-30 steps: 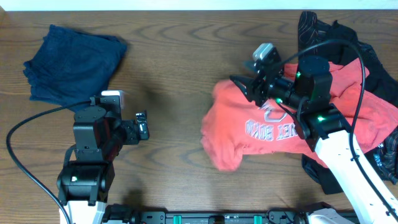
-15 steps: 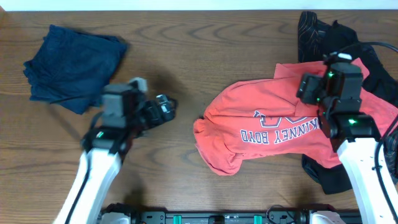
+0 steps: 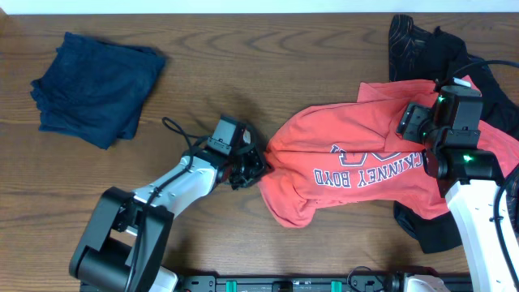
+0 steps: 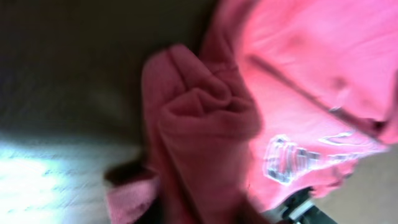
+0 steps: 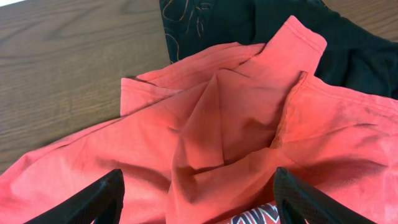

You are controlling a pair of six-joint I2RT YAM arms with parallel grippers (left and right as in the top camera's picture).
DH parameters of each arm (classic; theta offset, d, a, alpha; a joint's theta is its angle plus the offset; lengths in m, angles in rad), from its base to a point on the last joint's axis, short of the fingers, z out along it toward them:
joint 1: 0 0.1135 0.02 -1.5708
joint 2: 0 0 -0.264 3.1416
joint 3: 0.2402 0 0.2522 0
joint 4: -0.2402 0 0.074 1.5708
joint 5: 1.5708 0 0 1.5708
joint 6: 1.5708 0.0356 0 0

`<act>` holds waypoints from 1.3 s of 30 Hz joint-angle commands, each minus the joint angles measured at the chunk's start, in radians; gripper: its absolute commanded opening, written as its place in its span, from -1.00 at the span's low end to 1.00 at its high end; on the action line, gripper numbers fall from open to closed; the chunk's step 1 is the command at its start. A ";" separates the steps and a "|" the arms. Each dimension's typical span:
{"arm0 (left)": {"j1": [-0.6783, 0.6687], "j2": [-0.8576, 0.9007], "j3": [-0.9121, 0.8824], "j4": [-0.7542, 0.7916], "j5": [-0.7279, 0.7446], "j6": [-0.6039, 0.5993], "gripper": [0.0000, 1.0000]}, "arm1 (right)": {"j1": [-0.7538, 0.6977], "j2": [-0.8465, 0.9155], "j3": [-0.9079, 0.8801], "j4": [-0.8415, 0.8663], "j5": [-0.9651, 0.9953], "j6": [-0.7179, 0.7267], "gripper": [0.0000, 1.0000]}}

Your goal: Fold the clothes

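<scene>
The coral-red T-shirt (image 3: 357, 174) lies crumpled right of the table's middle, its dark blue and white lettering facing up. My left gripper (image 3: 250, 166) is at the shirt's left edge. The left wrist view is blurred, with a bunched fold of the T-shirt (image 4: 205, 118) gathered right at the jaws, which look shut on it. My right gripper (image 3: 412, 123) hovers over the shirt's upper right part. In the right wrist view it (image 5: 202, 205) stands open, black fingertips (image 5: 102, 199) wide apart above the T-shirt (image 5: 236, 124), holding nothing.
A folded navy garment (image 3: 93, 85) lies at the back left. A black garment (image 3: 430, 40) sits under and behind the T-shirt at the right, also seen in the right wrist view as black cloth (image 5: 249, 25). Bare wooden table (image 3: 211, 65) lies between them.
My left arm swung right from the table's left side to the shirt's left edge and closed there. My right gripper drew back toward the shirt's upper right, and the shirt spread out.
</scene>
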 commanded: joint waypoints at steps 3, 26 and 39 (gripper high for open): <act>0.184 -0.076 0.079 0.010 0.019 0.115 -0.88 | -0.006 -0.010 0.014 -0.002 0.017 0.019 0.50; 0.359 -0.115 0.310 -0.478 0.045 0.263 0.96 | -0.007 0.122 0.014 -0.014 -0.029 -0.068 -0.61; -0.153 0.117 0.243 -0.270 -0.061 -0.069 0.96 | -0.007 0.186 0.014 -0.020 -0.036 -0.068 0.16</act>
